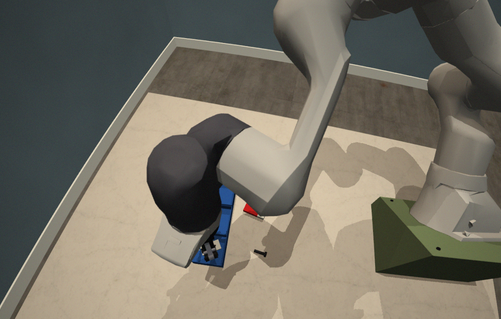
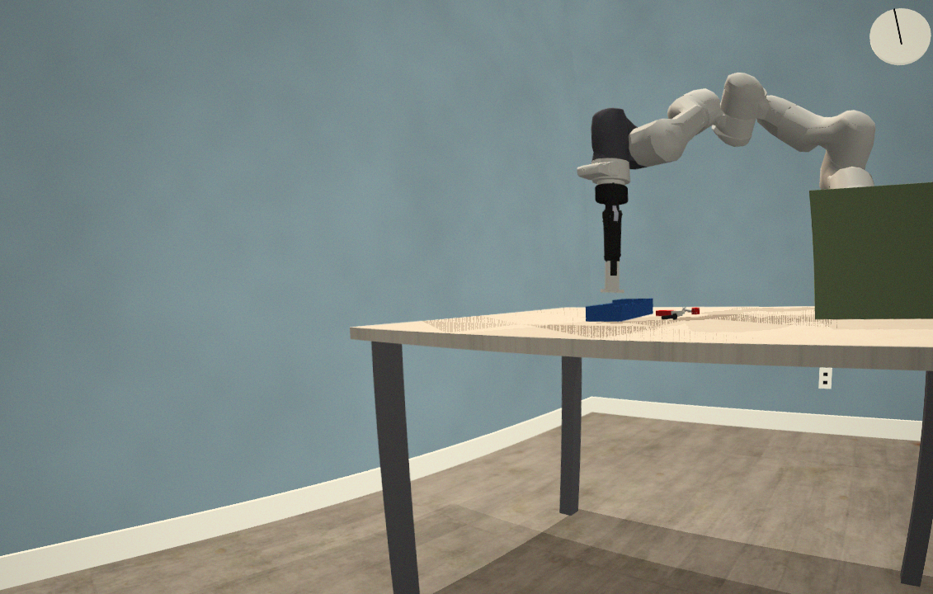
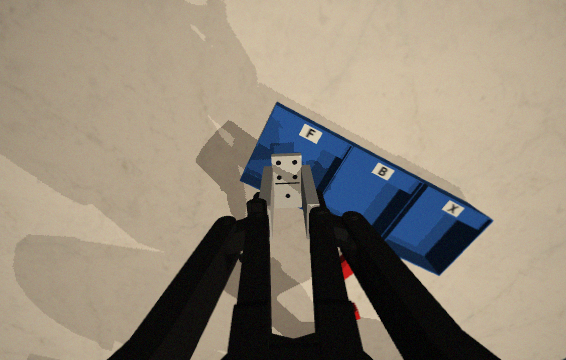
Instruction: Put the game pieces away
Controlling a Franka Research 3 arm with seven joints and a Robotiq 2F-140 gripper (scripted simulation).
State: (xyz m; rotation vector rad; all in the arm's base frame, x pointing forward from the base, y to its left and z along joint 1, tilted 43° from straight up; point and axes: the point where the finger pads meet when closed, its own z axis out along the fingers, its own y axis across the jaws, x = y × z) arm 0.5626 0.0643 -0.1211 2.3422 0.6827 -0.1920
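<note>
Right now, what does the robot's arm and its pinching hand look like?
The big jointed arm has chunky, smooth off-white segments, with one rounded dark charcoal wrist section and a pale flat flange below it. It stands on an olive-green wedge-shaped base. The slim black two-finger gripper has long black linkage bars ending in light grey flat pads. No cables or markings show.
</note>
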